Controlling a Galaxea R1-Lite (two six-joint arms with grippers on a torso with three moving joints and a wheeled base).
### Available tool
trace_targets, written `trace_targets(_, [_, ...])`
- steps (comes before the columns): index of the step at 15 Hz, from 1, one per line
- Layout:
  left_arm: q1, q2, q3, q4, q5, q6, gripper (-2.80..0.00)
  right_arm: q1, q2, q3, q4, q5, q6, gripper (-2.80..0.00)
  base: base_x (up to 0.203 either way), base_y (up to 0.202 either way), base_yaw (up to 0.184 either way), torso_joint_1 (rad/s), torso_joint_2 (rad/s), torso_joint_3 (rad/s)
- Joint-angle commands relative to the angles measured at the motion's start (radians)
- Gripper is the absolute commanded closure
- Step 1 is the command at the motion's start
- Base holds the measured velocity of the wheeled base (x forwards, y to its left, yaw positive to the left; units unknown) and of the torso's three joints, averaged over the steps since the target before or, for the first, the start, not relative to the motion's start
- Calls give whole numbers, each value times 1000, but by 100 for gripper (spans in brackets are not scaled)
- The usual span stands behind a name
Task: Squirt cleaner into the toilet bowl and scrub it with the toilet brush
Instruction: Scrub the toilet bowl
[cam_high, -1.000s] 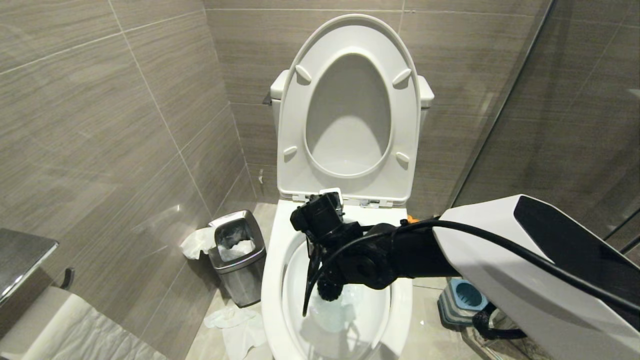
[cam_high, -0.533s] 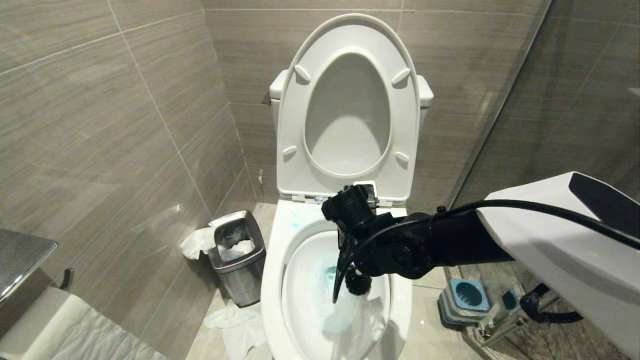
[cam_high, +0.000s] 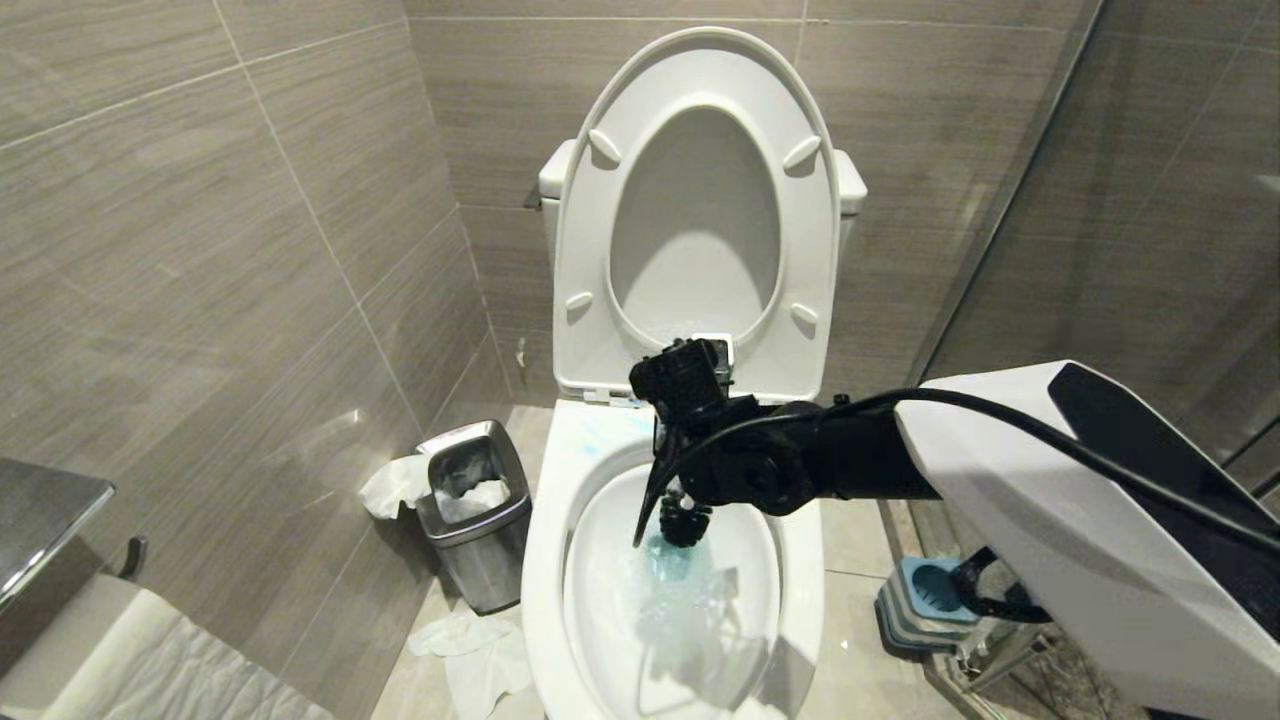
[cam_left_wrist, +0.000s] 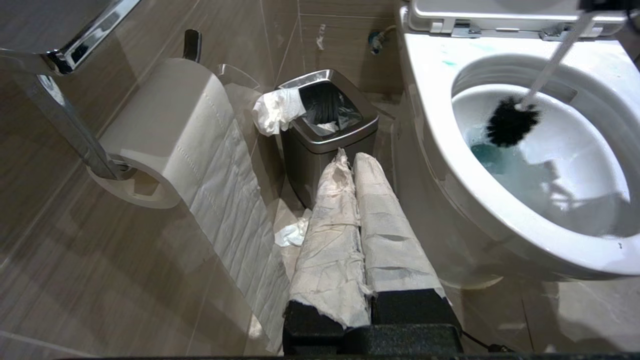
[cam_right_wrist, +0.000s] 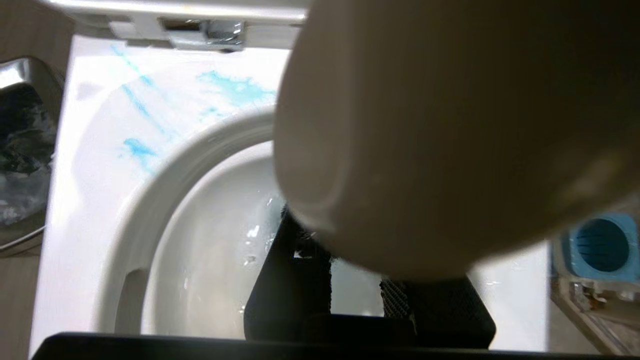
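The white toilet bowl (cam_high: 545, 560) stands in front of me with seat and lid raised. My right gripper (cam_high: 690, 455) reaches over its rear and is shut on the whitish handle (cam_left_wrist: 555, 60) of the toilet brush. The black bristle head (cam_high: 685, 525) sits low in the basin, just above the water. In the right wrist view the handle's rounded end (cam_right_wrist: 425, 125) fills the picture above the dark fingers (cam_right_wrist: 290, 280). Cleaner shows as blue smears (cam_right_wrist: 235, 87) on the rim and teal water (cam_left_wrist: 492, 155). My left gripper (cam_left_wrist: 352, 160), paper-wrapped, is shut and empty, low beside the bowl.
A small steel waste bin (cam_high: 475, 510) stands to the left of the bowl with crumpled tissue (cam_high: 470, 640) on the floor by it. The blue-grey brush holder (cam_high: 925, 590) sits on the floor at the right. A toilet roll (cam_left_wrist: 165, 130) hangs on the left wall.
My right arm swept the brush head from the bowl's left side to the right, then back toward the rear middle, a little higher. The left gripper stayed still.
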Motion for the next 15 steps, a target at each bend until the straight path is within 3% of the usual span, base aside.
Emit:
trace_targets(1, [0,0,2,0,0,0,0,50,72,-37,-1,-1,2,0,0,0,0,0,0,0])
trace_targets(8, [0,0,2,0,0,0,0,84,-51,60,4,-15,1,0,0,0,0,0,0,0])
trace_targets(15, [0,0,2,0,0,0,0,50,13,8,16,-3,-23,0,0,0,0,0,0,0])
